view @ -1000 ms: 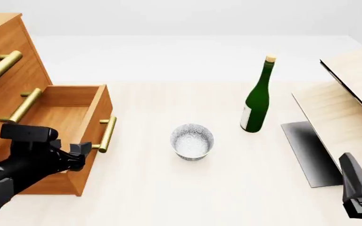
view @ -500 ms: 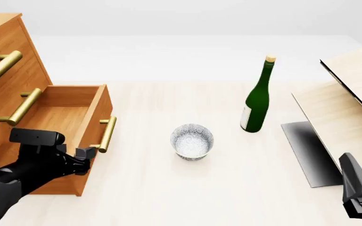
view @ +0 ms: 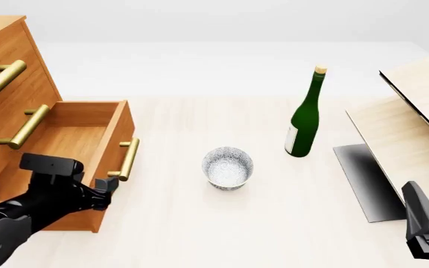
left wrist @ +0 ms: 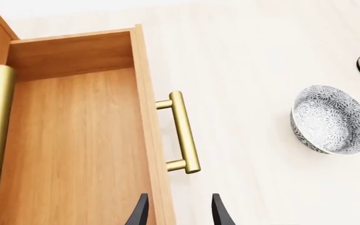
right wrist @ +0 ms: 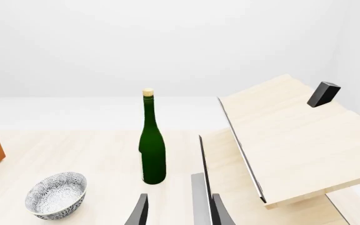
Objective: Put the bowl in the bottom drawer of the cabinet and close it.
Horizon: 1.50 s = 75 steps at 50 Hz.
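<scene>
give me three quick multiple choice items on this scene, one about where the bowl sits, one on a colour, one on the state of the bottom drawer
1. Where is the bowl?
A. inside the bottom drawer
B. on the table between the cabinet and the bottle
C. held in the left claw

2. What colour is the bottle?
A. dark green
B. red
C. clear blue

3. What state is the bottom drawer in?
A. shut flush with the cabinet
B. pulled open with nothing inside
C. pulled open with the bowl inside

Answers:
1. B, the front view shows the bowl standing on the table, right of the cabinet and left of the bottle.
2. A, its glass is dark green with a pale stopper.
3. B, the drawer juts out from the cabinet and the left wrist view shows only bare wood inside.
</scene>
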Each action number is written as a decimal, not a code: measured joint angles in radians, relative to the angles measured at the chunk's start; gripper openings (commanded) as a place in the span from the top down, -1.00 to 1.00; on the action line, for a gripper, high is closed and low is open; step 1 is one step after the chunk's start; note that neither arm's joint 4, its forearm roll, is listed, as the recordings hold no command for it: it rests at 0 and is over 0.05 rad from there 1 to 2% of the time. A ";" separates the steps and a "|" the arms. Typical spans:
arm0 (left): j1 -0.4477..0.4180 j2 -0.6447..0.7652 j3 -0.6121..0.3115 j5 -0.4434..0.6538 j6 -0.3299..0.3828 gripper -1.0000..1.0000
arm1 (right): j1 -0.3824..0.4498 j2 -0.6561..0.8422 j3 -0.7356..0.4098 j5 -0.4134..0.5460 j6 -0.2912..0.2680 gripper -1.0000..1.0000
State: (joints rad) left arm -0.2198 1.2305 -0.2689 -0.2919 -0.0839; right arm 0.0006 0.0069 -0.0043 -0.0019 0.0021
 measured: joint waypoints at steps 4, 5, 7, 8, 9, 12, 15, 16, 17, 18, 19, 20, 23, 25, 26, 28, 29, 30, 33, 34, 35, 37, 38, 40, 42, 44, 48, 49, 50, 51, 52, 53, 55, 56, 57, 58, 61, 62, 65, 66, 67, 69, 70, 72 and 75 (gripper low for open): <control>-0.005 0.000 0.001 -0.002 0.000 -1.00 | 0.000 0.000 0.000 0.000 0.000 -1.00; -0.006 0.000 0.001 -0.002 0.001 -1.00 | 0.000 0.000 0.000 0.000 0.000 -1.00; -0.012 0.000 0.001 -0.001 0.004 -1.00 | 0.000 0.000 0.000 0.000 0.000 -1.00; -0.014 -0.001 0.001 -0.001 0.005 -1.00 | 0.000 0.000 0.000 0.000 0.000 -1.00; -0.017 -0.001 0.001 -0.001 0.006 -1.00 | 0.000 0.000 0.000 0.000 0.000 -1.00; -0.026 -0.003 0.002 0.000 0.008 -1.00 | 0.000 0.000 0.000 0.000 0.000 -1.00; -0.035 -0.004 0.003 0.000 0.010 -1.00 | 0.000 0.000 0.000 0.000 0.000 -1.00; -0.038 -0.004 0.003 0.000 0.011 -1.00 | 0.000 0.000 0.000 0.000 0.000 -1.00; -0.040 -0.004 0.003 0.000 0.012 -1.00 | 0.000 0.000 0.000 0.000 0.000 -1.00; -0.042 -0.004 0.003 -0.001 0.012 -1.00 | 0.000 0.000 0.000 0.000 0.000 -1.00; -0.044 -0.004 0.003 -0.001 0.013 -1.00 | 0.000 0.000 0.000 0.000 0.000 -1.00; -0.047 -0.004 0.003 -0.001 0.014 -1.00 | 0.000 0.000 0.000 0.000 0.000 -1.00; -0.053 -0.005 0.003 -0.001 0.016 -1.00 | 0.000 0.000 0.000 0.000 0.000 -1.00; -0.056 -0.004 0.003 -0.002 0.017 -1.00 | 0.000 0.000 0.000 0.000 0.000 -1.00; -0.058 -0.004 0.003 -0.003 0.017 -1.00 | 0.000 0.000 0.000 0.000 0.000 -1.00; -0.061 -0.004 0.002 -0.004 0.018 -1.00 | 0.000 0.000 0.000 0.000 0.000 -1.00; -0.063 -0.003 0.002 -0.004 0.018 -1.00 | 0.000 0.000 0.000 0.000 0.000 -1.00; -0.065 -0.003 0.002 -0.004 0.018 -1.00 | 0.000 0.000 0.000 0.000 0.000 -1.00; -0.070 -0.002 0.002 -0.006 0.016 -1.00 | 0.000 0.000 0.000 0.000 0.000 -1.00; -0.071 -0.002 0.002 -0.007 0.015 -1.00 | 0.000 0.000 0.000 0.000 0.000 -1.00; -0.073 -0.001 0.002 -0.008 0.014 -1.00 | 0.000 0.000 0.000 0.000 0.000 -1.00; -0.076 -0.001 0.001 -0.009 0.013 -1.00 | 0.000 0.000 0.000 0.000 0.000 -1.00; -0.079 0.000 0.001 -0.009 0.013 -1.00 | 0.000 0.000 0.000 0.000 0.000 -1.00; -0.083 0.001 0.001 -0.010 0.013 -1.00 | 0.000 0.000 0.000 0.000 0.000 -1.00; -0.088 0.002 0.000 -0.010 0.013 -1.00 | 0.000 0.000 0.000 0.000 0.000 -1.00; -0.094 0.002 -0.001 -0.010 0.013 -1.00 | 0.000 0.000 0.000 0.000 0.000 -1.00; -0.107 0.002 -0.002 -0.009 0.013 -1.00 | 0.000 0.000 0.000 0.000 0.000 -1.00; -0.110 0.002 -0.002 -0.009 0.013 -1.00 | 0.000 0.000 0.000 0.000 0.000 -1.00; -0.113 0.002 -0.002 -0.008 0.013 -1.00 | 0.000 0.000 0.000 0.000 0.000 -1.00; -0.116 0.002 -0.002 -0.008 0.013 -1.00 | 0.000 0.000 0.000 0.000 0.000 -1.00; -0.118 0.002 -0.002 -0.008 0.013 -1.00 | 0.000 0.000 0.000 0.000 0.000 -1.00; -0.120 0.001 -0.002 -0.008 0.013 -1.00 | 0.000 0.000 0.000 0.000 0.000 -1.00; -0.125 0.001 -0.002 -0.007 0.014 -1.00 | 0.000 0.000 0.000 0.000 0.000 -1.00; -0.127 0.000 -0.002 -0.007 0.014 -1.00 | 0.000 0.000 0.000 0.000 0.000 -1.00; -0.129 0.000 -0.002 -0.007 0.015 -1.00 | 0.000 0.000 0.000 0.000 0.000 -1.00; -0.132 -0.001 -0.002 -0.006 0.015 -1.00 | 0.000 0.000 0.000 0.000 0.000 -1.00; -0.139 -0.002 -0.002 -0.005 0.016 -1.00 | 0.000 0.000 0.000 0.000 0.000 -1.00; -0.142 -0.003 -0.002 -0.005 0.018 -1.00 | 0.000 0.000 0.000 0.000 0.000 -1.00; -0.150 -0.003 -0.002 -0.005 0.020 -1.00 | 0.000 0.000 0.000 0.000 0.000 -1.00; -0.153 -0.003 -0.002 -0.005 0.020 -1.00 | 0.000 0.000 0.000 0.000 0.000 -1.00; -0.156 -0.003 -0.002 -0.005 0.021 -1.00 | 0.000 0.000 0.000 0.000 0.000 -1.00; -0.161 -0.002 -0.003 -0.006 0.022 -1.00 | 0.000 0.000 0.000 0.000 0.000 -1.00; -0.162 -0.002 -0.003 -0.006 0.024 -1.00 | 0.000 0.000 0.000 0.000 0.000 -1.00; -0.164 -0.002 -0.003 -0.006 0.029 -1.00 | 0.000 0.000 0.000 0.000 0.000 -1.00; -0.166 -0.002 -0.003 -0.006 0.038 -1.00 | 0.000 0.000 0.000 0.000 0.000 -1.00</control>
State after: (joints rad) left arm -0.3862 1.2283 -0.2716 -0.2980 -0.0463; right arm 0.0006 0.0069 -0.0043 -0.0019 0.0021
